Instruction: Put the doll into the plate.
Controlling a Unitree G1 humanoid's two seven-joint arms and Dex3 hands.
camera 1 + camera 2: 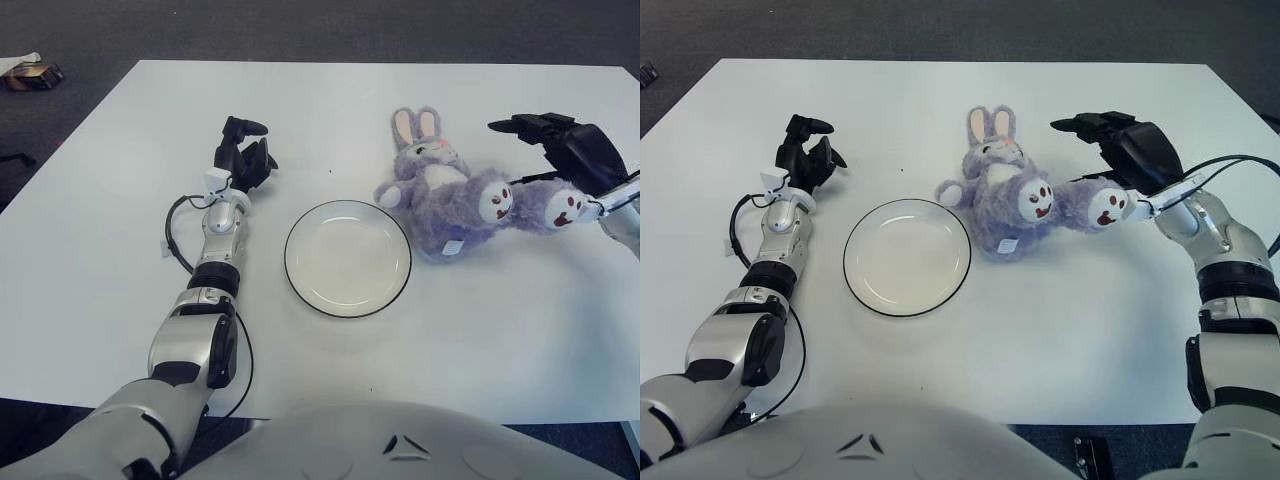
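— Where do we stand with the doll (452, 198)?

— It lies on its back on the table (110, 200), just to the right of the plate (347, 258), not in it. Its ears point away from us and its two feet stick out to the right of the plate, farther than its body. The plate holds nothing.

— And our hands?

— Our right hand (1127, 145) hovers just behind the doll's far foot, well to the right of the plate, palm turned down. Its fingers (1077, 125) are spread wide, reaching toward the doll's body, and they hold nothing yet. Whether the palm brushes the foot we cannot tell. Our left hand (243, 157) shows to the left of the plate, a little beyond its far rim, fingers loosely curled and holding nothing.

— What could go wrong from here?

— We judge the grip to be the risk. If we close on the foot alone, the soft body may hang and swing as we lift, so it could drag across the table or knock the plate's rim and shove the plate leftward. A shallow pinch on plush could also slip loose halfway. And the doll looks about as wide as the plate, so a careless release might leave it draped over the rim.
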